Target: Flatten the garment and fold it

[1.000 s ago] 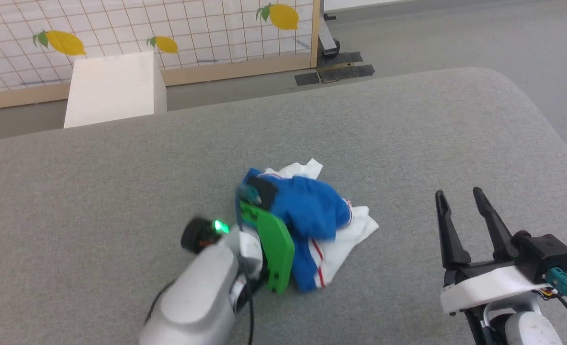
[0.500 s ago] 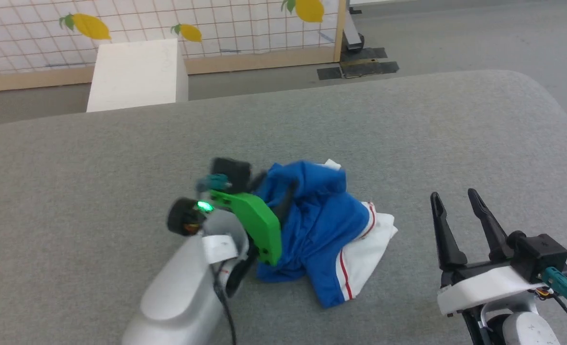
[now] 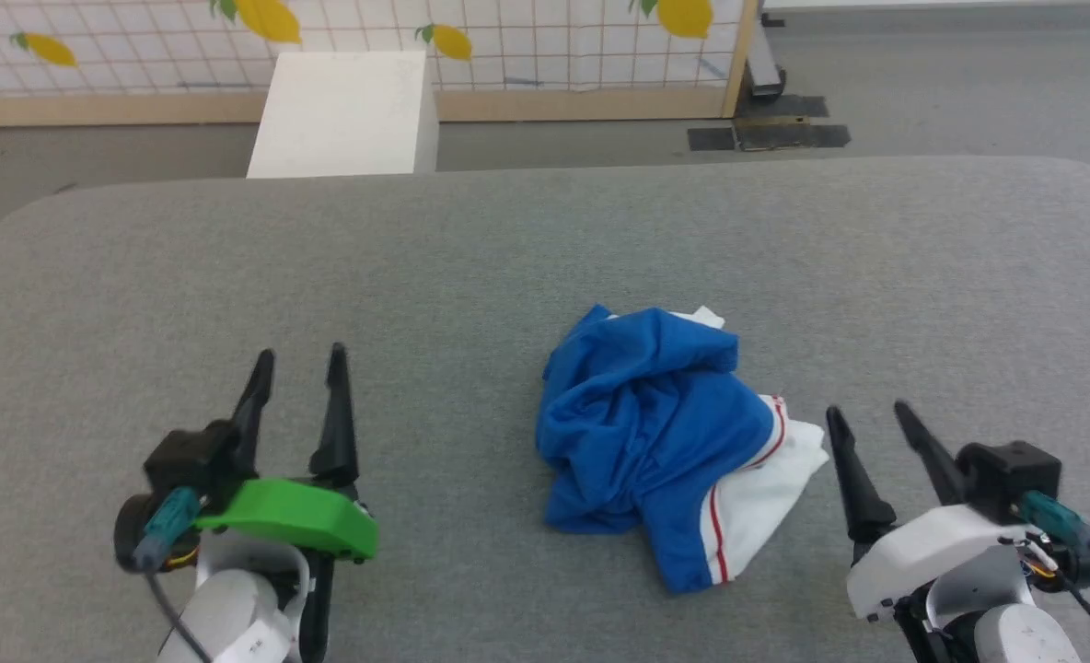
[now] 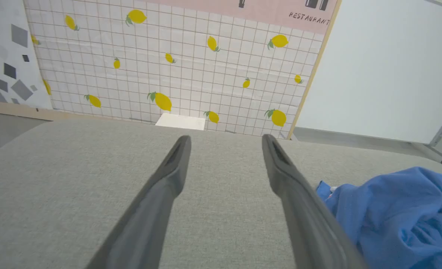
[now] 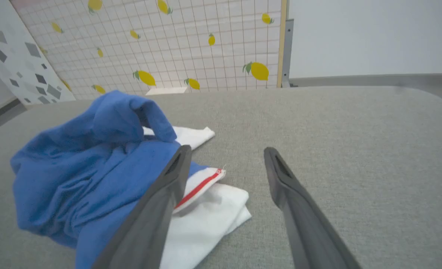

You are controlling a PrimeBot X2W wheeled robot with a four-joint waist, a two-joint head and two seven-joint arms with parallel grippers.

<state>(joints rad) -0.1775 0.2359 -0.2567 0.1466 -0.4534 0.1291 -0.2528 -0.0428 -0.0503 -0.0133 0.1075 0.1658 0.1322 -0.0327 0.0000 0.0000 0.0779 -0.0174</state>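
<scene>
- On the grey table, just right of centre, the garment lies as 1 crumpled heap: blue bulk on top, a white sleeve end w/ red trim sticking out at the near-right.
- Change in the last sec: the left gripper was buried in the heap, then had blue cloth raised. Now it's out at the near-left, well apart from the garment, fingers spread wide and empty.
- So it let go. The cloth has dropped back w/ more blue over the top and less white showing at the far edge.
- Head camera swung too, so the heap's shift across the frame isn't proof it moved on the table.
- The right gripper has moved a little lower and sideways since 1 sec ago: fingers apart, holding nothing, just right of the white sleeve end. In its wrist view 1 finger overlaps the sleeve; can't tell if it touches.
- Meaning: that was a tug-and-drop, not a spread. Garment is still bunched, layers tangled, and which edge is which can't be told. Flattening has barely begun; fold not started.
- Next, prob: pinch 2 separate edges and pull apart. The sleeve end by the right gripper is the easiest pick.
- Risk: the thin, soft cloth may bunch, or a pinch may take 2 layers.
</scene>
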